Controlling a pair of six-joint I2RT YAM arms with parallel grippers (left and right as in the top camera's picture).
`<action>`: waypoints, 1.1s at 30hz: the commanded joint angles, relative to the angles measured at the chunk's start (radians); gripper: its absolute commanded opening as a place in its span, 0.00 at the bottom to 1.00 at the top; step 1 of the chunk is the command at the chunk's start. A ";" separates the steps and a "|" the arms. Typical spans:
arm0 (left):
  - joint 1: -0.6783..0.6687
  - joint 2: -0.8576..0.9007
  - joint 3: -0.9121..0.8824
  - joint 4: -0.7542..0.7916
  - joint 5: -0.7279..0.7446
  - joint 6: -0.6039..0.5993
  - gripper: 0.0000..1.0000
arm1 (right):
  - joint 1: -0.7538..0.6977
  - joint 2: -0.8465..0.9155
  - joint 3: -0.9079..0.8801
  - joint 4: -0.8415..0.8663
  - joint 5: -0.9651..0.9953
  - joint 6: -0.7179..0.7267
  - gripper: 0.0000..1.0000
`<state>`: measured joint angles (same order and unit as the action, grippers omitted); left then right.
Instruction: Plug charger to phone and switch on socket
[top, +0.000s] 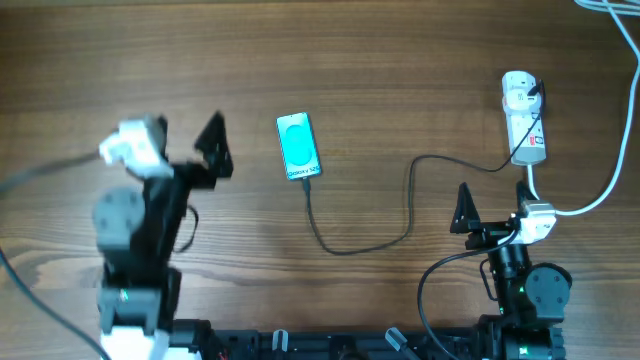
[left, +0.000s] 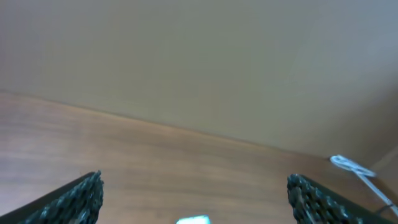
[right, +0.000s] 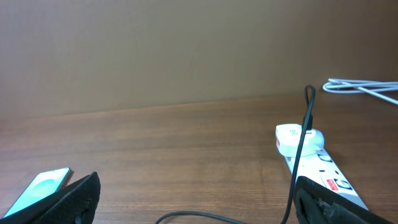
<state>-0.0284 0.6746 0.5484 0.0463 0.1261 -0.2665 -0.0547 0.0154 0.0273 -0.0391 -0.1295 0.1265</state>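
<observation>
The charger, a thin, long black cable (top: 350, 250), lies in a loose curve on the brown wooden surface (top: 400, 80), its lowest bend near the middle of the near side. From that bend one end runs far and to the left and meets the near edge of the phone. Whether its plug is fully seated cannot be told.

The right gripper (right: 198, 183) hovers at the near right, just short of the socket's near end, with its black fingers spread wide and nothing between them. The left gripper (left: 194, 182) is at the left, also wide apart and empty, well apart from the phone.

The phone, a small flat rectangular handset with a teal and light blue screen (top: 298, 146), lies face up left of centre, with dark text at its near end.

The cable's other end climbs to the far right and reaches the socket, a white elongated power strip (top: 524, 120) with a red marking. It ends at a white adapter (top: 518, 90) sitting on the strip's far end. A thick white cord (top: 572, 211) leaves the strip's near end and sweeps right, then far.
</observation>
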 joint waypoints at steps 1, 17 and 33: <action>0.014 -0.198 -0.201 0.053 -0.016 0.111 1.00 | 0.006 -0.012 -0.003 0.005 0.002 -0.019 1.00; 0.013 -0.656 -0.542 -0.107 -0.061 0.158 1.00 | 0.006 -0.012 -0.003 0.005 0.002 -0.019 1.00; 0.008 -0.672 -0.542 -0.119 -0.061 0.155 1.00 | 0.006 -0.012 -0.003 0.005 0.002 -0.019 1.00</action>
<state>-0.0231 0.0147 0.0120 -0.0689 0.0753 -0.1314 -0.0547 0.0135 0.0265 -0.0391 -0.1295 0.1261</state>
